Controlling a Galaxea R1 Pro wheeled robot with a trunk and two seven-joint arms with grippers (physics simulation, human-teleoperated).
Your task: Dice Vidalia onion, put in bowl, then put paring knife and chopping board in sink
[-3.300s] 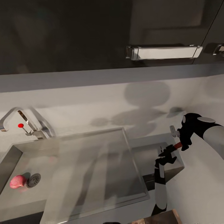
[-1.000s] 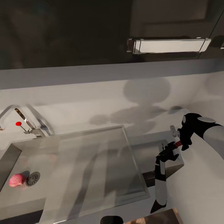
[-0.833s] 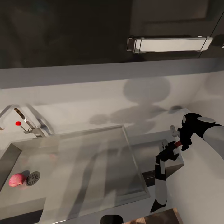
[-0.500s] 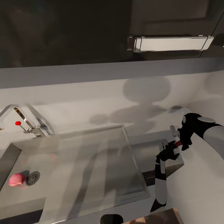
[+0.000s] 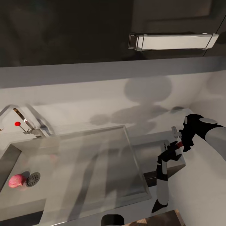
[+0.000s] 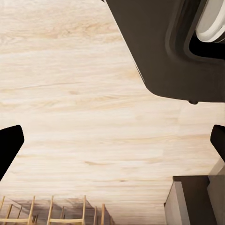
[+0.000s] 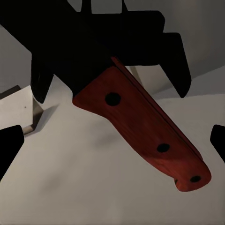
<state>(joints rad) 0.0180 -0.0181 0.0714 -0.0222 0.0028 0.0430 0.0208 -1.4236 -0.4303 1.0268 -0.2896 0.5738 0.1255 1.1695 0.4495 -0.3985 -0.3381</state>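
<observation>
The pink Vidalia onion (image 5: 17,181) lies in the sink (image 5: 9,157), beside the round drain (image 5: 33,179). Behind the basin stands the tap with its red knob (image 5: 17,123). My right gripper (image 5: 172,153) hovers over the countertop (image 5: 201,188), right of the steel drainboard (image 5: 94,169). It is shut on the paring knife (image 5: 161,188), which hangs blade down; its red riveted handle (image 7: 140,126) fills the right wrist view. My left gripper (image 6: 112,140) is open over the floor, holding nothing. A brown wooden corner (image 5: 171,220), perhaps the chopping board, shows at the bottom edge. The bowl is out of view.
Glossy black upper cabinets with a chrome bar handle (image 5: 172,41) hang over the pale backsplash (image 5: 94,91). In the left wrist view, light wood floor (image 6: 70,93), a dark part of the robot (image 6: 164,47) and wooden chairs (image 6: 56,213) appear.
The head camera has shifted a little, so the whole picture has drifted. The right arm keeps the knife in the same pose, and the onion has not moved.
</observation>
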